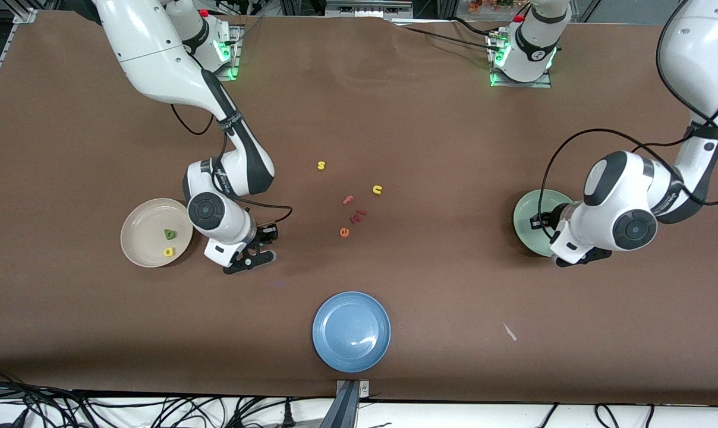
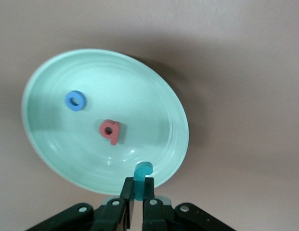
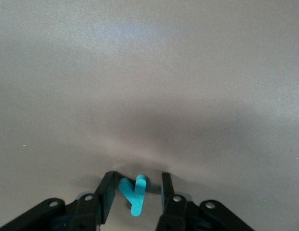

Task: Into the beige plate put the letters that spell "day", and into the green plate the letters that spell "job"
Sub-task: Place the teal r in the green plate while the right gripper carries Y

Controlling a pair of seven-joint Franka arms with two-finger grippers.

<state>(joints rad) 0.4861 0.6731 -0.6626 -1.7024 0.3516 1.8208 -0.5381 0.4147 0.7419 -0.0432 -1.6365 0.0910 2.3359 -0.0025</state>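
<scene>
1. Right gripper [image 3: 137, 179]: down at the table just beside the beige plate [image 1: 138, 226], on the side toward the middle of the table. Jaws part-open around the teal "y" [image 3: 134, 195], with a gap on each side. I think neither pad touches it, but it's shadowed there.
2. Left gripper [image 2: 138, 186]: pinched narrow on the teal "j" [image 2: 142, 174] and hanging over the rim of the green plate [image 2: 135, 91] at the left arm's end.
3. Already placed: green "d" [image 1: 169, 234] and yellow "a" [image 1: 168, 252] in the beige plate; blue "o" [image 2: 75, 100] and red-pink "b" [image 2: 110, 132] in the green plate.
4. Risk, right: the "y" lies skewed between the jaws, so a squeeze could twist it or pop it out. It looks like thin foam and gives the pads little to grip.
5. Risk, left: the "j" is over the rim, not the well. Released here, it could hit the raised edge and bounce onto the table.
6. Materials: the letters are matte, light and flat-cut. The plates are glossy, round and shallow with ridged rims. The table cover is dull brown.
7. Distractors mid-table: yellow "s" [image 1: 321, 165], yellow "n" [image 1: 377, 189], pinkish "f" [image 1: 348, 200], orange "e" [image 1: 344, 232]. The blue plate [image 1: 351, 331] is nearest the front camera.
</scene>
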